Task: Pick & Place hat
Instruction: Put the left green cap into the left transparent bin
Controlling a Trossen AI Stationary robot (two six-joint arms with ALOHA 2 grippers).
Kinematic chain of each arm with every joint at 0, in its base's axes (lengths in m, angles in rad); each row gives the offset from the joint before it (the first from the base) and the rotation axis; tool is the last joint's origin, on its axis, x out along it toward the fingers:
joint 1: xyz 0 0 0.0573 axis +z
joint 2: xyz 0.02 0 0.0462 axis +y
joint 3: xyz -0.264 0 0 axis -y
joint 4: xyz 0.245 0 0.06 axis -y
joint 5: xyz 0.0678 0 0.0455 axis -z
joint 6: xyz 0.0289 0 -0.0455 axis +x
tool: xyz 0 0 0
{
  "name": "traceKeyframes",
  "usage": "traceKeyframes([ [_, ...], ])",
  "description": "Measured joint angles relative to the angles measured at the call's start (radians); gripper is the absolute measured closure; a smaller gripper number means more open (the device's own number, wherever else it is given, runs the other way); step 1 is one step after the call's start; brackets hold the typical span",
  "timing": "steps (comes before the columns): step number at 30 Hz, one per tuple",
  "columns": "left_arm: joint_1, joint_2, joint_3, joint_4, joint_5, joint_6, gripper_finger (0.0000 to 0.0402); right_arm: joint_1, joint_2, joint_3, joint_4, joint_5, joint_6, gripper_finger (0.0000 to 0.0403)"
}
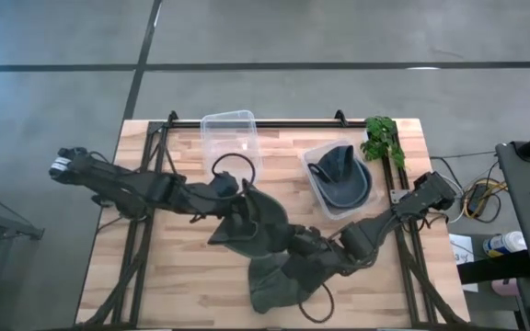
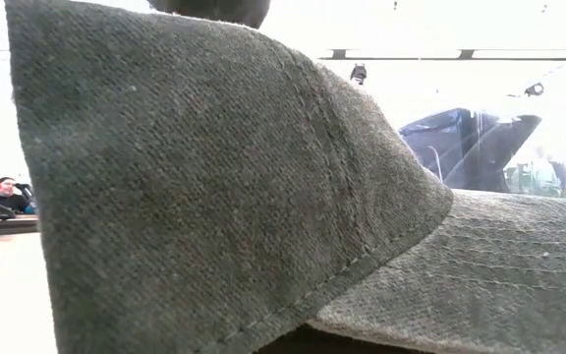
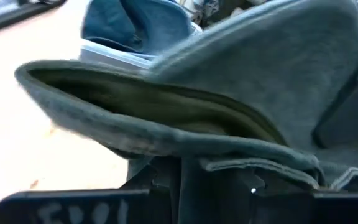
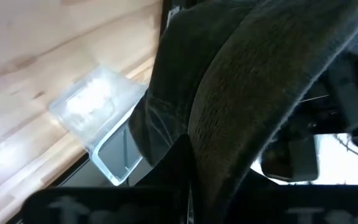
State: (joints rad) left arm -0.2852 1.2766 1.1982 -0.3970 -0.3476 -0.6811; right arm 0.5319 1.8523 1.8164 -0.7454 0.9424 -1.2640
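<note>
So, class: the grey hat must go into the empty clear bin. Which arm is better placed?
Probably the left. Its gripper meets the grey hat just below the empty clear bin; the right gripper sits farther away.

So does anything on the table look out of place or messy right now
Yes. The dark green hat is held up above the table between the left claw and right claw, and fills nearly the whole low view. A dark blue hat sits slumped in one clear bin; the other clear bin holds nothing.
</note>
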Motion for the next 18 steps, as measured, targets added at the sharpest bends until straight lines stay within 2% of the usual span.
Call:
traceKeyframes([
  [6,0.0,-0.007,0.05,-0.163,-0.073,0.078,0.0319,-0.059,0.0,-0.005,0.082,-0.003,-0.015,0.039],
  [12,0.0,-0.085,0.127,-0.421,-0.231,0.205,0.0319,-0.101,0.001,-0.006,0.11,0.003,0.005,0.039],
  [18,-0.005,-0.221,0.221,-0.665,-0.382,0.166,0.0319,-0.172,0.009,-0.006,0.122,0.003,0.134,0.039],
])
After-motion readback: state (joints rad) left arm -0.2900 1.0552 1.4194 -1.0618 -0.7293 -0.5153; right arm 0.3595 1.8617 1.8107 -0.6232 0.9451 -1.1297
